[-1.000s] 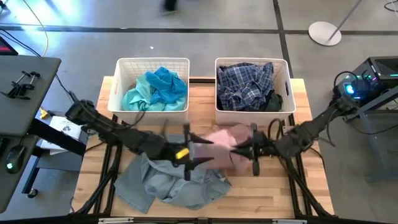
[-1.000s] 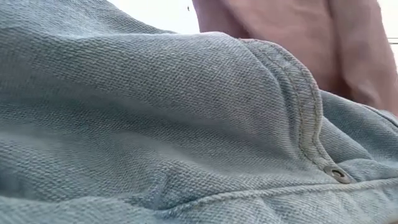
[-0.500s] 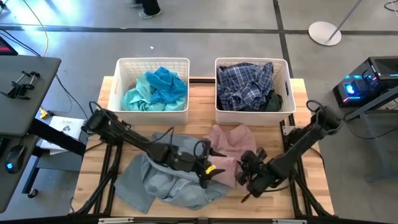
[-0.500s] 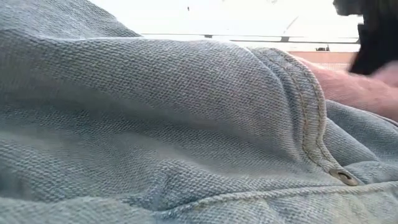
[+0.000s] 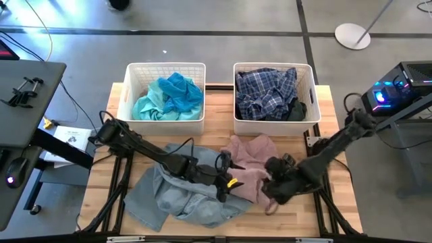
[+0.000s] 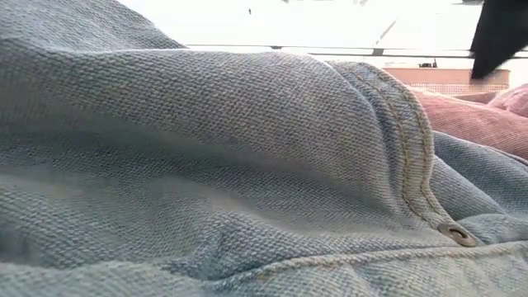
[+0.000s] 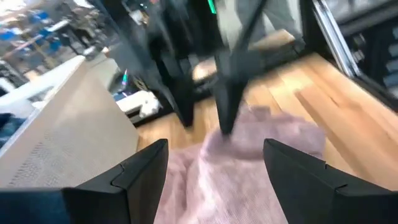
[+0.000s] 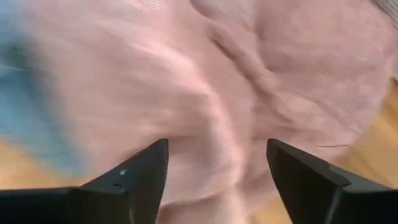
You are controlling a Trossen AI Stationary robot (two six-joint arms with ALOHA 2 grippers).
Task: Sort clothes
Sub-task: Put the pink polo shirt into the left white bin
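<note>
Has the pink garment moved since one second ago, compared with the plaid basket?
Yes. The pink garment was lifted between both hands; now it lies spread on the table, reaching nearer the basket with plaid clothes and down toward the front edge.

Two white baskets on a wooden tabletop

The left slatted basket [image 5: 129,94] and the right basket [image 5: 237,94] stand side by side at the far edge of the tabletop [image 5: 216,111] (pale planks). Beyond it lies grey floor, with a round white stand base [image 5: 353,36] at far right.
</note>
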